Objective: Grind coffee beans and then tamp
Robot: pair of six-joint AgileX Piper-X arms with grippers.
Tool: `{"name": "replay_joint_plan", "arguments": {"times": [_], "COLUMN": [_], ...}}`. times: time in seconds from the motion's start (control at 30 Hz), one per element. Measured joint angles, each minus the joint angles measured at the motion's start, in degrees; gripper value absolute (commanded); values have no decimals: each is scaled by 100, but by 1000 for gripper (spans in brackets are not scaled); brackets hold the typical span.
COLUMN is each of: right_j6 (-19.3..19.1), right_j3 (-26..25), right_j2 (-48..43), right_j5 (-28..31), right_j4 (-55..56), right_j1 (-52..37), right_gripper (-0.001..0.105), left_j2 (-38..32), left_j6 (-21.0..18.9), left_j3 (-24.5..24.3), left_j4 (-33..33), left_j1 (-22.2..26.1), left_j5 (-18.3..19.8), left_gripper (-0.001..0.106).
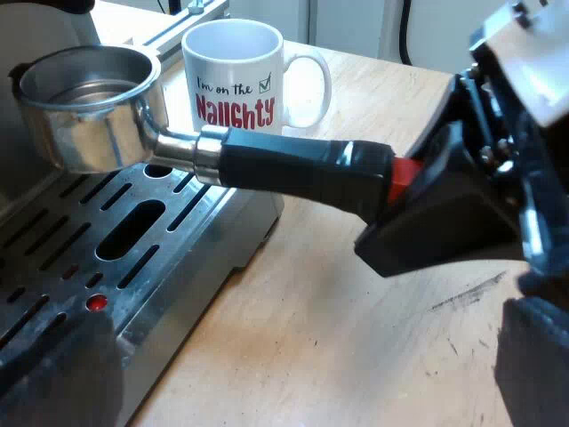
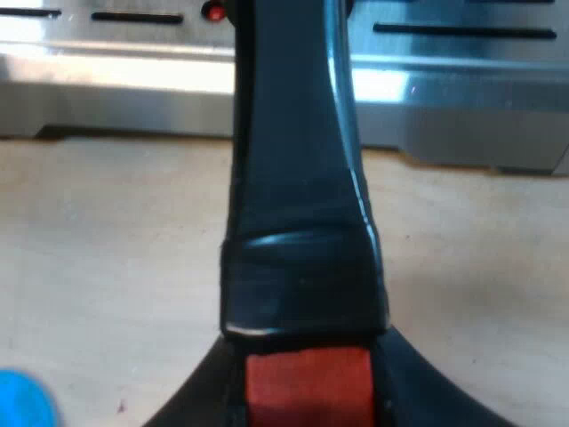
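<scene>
Metal holder first, from the left wrist view. Its round basket hangs just above the slotted drip tray of the espresso machine, and the inside of the basket shows shiny metal. The dark handle sticks out level from the tray over the wooden table. Its red end sits inside the right gripper, which is at that end of the handle. A white mug with red lettering stands on the table just behind the holder, next to the machine. A small red dot shows on the tray. The left gripper has its two black fingers spread wide, with nothing between them but tray and table.

Right wrist view now. The handle runs straight away from the camera toward the machine's metal front edge. The red end is pinched between the right gripper's black fingers, so the jaws are closed tight on the holder's handle. Bare table lies under it. A blue thing pokes in beside one finger, and I can't tell what it is.
</scene>
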Motion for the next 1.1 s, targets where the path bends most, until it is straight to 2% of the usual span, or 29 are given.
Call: {"name": "replay_joint_plan", "arguments": {"times": [0.07, 0.2, 0.33, 0.47, 0.53, 0.57, 0.7, 0.83, 0.93, 1.1], "right_j6": [12, 17, -19, -99, -233, -491, -912, -1085, -1577, -2052], "right_j3": [0, 0, 0, 387, 503, 662, 838, 859, 912, 925], "right_j2": [-29, -154, -291, -762, -926, -1195, -1654, -1894, -2089, -2220], "right_j5": [0, 0, 38, -83, -155, -283, -389, -510, -734, -996], "right_j4": [14, 135, 279, 304, 331, 346, 346, 346, 346, 364], "right_j1": [53, 146, 175, 228, 228, 228, 228, 228, 228, 228], "right_gripper": [0, 0, 0, 0, 0, 0, 0, 0, 0, 0], "left_j2": [0, 0, 0, -23, -54, -87, -383, -566, -703, -959], "left_j6": [0, 0, 0, -60, -87, -134, -261, -264, -275, -307], "left_j3": [0, 0, 0, 0, 0, 0, 0, 0, 0, 0], "left_j4": [0, 0, 0, 0, 0, 0, 19, 245, 614, 823], "left_j1": [0, 0, 0, 0, 0, 0, 0, 0, 0, 0], "left_j5": [0, 278, 332, 334, 344, 345, 345, 345, 345, 345], "left_gripper": [86, 86, 86, 86, 86, 86, 86, 86, 86, 86]}}
